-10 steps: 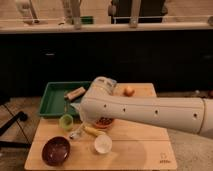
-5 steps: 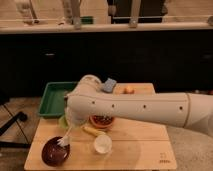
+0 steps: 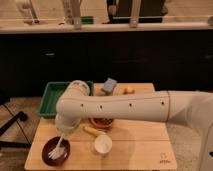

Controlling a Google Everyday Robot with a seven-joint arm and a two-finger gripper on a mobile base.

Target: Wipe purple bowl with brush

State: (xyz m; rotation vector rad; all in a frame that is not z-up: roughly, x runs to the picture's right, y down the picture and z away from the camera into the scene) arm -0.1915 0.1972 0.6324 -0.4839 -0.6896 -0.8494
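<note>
The purple bowl sits at the front left of the wooden table. The brush, pale and slim, stands tilted in it with its whitish head down inside the bowl. My gripper is at the end of the large white arm, just above the bowl's right rim, at the top of the brush handle. The gripper itself is in view.
A small white cup stands right of the bowl. A yellow banana-like stick and an orange-red bowl lie behind it. A green tray is at the back left, a blue sponge and a small orange object at the back.
The arm has swung left from the table's middle to the purple bowl. The brush head has gone into the bowl.
</note>
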